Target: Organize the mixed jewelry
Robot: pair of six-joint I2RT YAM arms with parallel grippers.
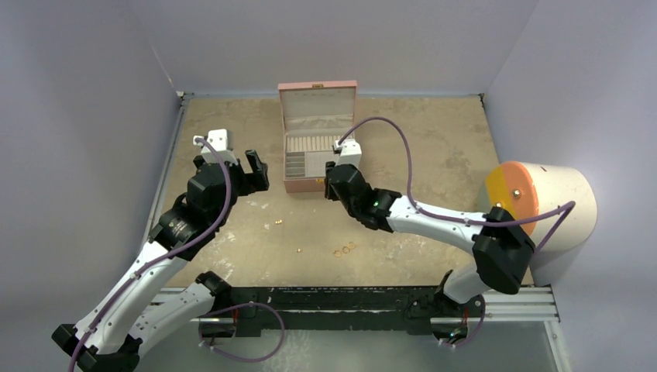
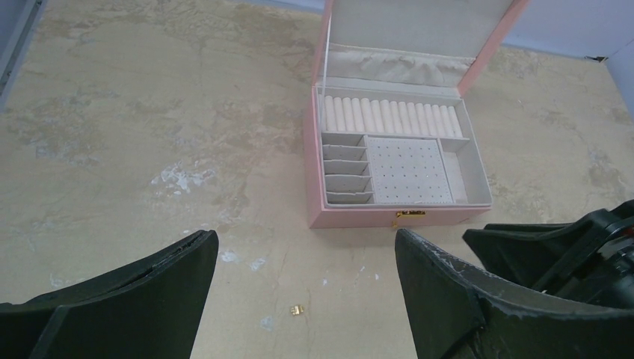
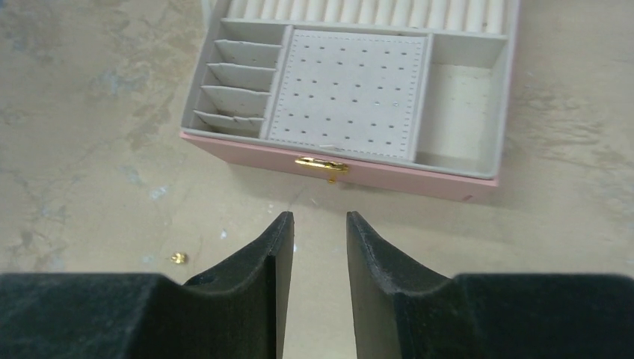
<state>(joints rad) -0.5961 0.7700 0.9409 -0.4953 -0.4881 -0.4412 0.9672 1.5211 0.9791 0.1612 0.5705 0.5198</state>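
Note:
The mixed jewelry lies loose on the table: a gold bit point(image 1: 277, 222), another gold bit point(image 1: 299, 250), and three small gold rings point(image 1: 345, 249) side by side. My left gripper point(image 1: 249, 177) hangs left of the pink box point(image 1: 298, 186), wide open and holding nothing. In the left wrist view a gold bit point(image 2: 297, 309) lies on the table between the spread fingers of the left gripper point(image 2: 305, 238). My right gripper point(image 3: 318, 218) is just in front of the box's gold clasp point(image 3: 321, 164), open with bare table in the gap. A gold bit point(image 3: 178, 258) lies left of its fingers.
The pink box point(image 2: 396, 217) stands open, its lid upright, showing a row of ring rolls point(image 2: 389, 116), a dotted stud panel point(image 3: 348, 93), small slots point(image 3: 235, 86) and a side compartment point(image 3: 463, 108). A large orange-faced cylinder point(image 1: 542, 205) sits at the right edge.

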